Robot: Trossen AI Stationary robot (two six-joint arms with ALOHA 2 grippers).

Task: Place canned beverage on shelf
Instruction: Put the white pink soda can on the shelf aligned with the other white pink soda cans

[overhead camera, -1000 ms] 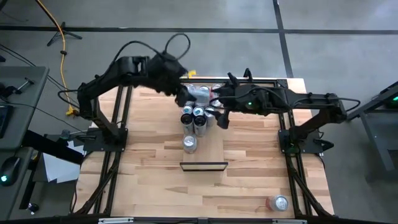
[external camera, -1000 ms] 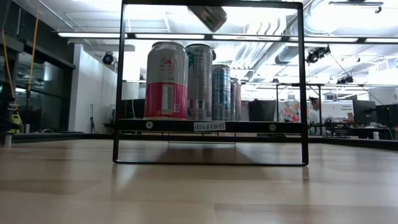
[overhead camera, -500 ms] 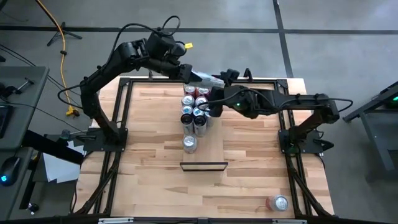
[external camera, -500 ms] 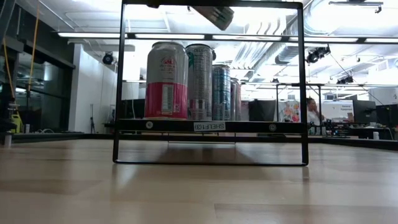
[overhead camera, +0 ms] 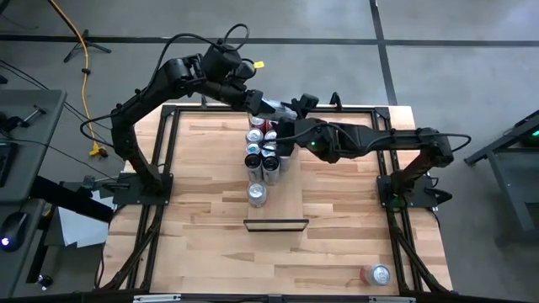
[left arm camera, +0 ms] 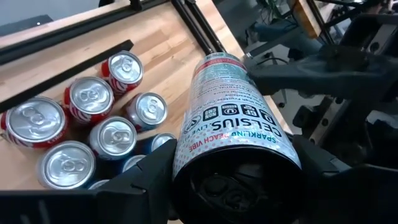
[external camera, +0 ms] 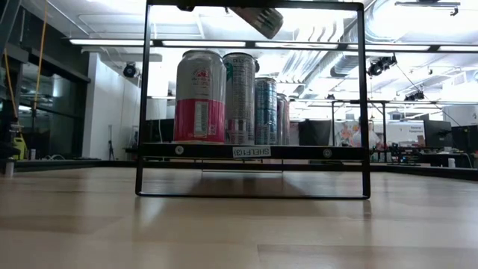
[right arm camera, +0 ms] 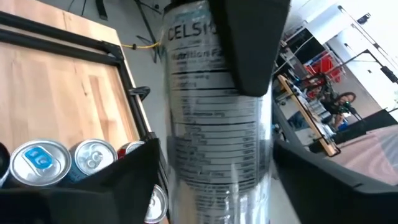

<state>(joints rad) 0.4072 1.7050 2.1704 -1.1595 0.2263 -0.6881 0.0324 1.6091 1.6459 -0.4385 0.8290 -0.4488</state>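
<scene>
A slim silver can (overhead camera: 274, 108) hangs tilted above the shelf's far end, with my left gripper (overhead camera: 257, 101) shut on it. My right gripper (overhead camera: 285, 128) reaches in from the right, open. Its fingers (right arm camera: 134, 174) stand close on either side of the can's other end (right arm camera: 217, 124). Several cans (overhead camera: 263, 156) stand upright in rows on the shelf (overhead camera: 290, 202), a narrow light wood panel. In the low view a pink can (external camera: 199, 97) is the nearest of them, and the held can (external camera: 258, 19) shows at the top. My left gripper pinches the can's top end (left arm camera: 186, 157) between its two fingers (left arm camera: 146, 183), one on each side of the wall. The fingers slant down from the table's far left. The can sticks out beyond them, tilted, its bottom toward my right arm, lifted clear of the standing cans.
A black wire frame (overhead camera: 275, 225) stands at the shelf's near end. One more can (overhead camera: 376, 274) stands on the tabletop near the front right corner. Dark rails (overhead camera: 168, 168) run along both sides of the table.
My left gripper has carried the can toward the table's far edge and rolled its wrist, so the can now points toward my right arm. My right gripper has moved left toward the can and turned, coming round its free end.
</scene>
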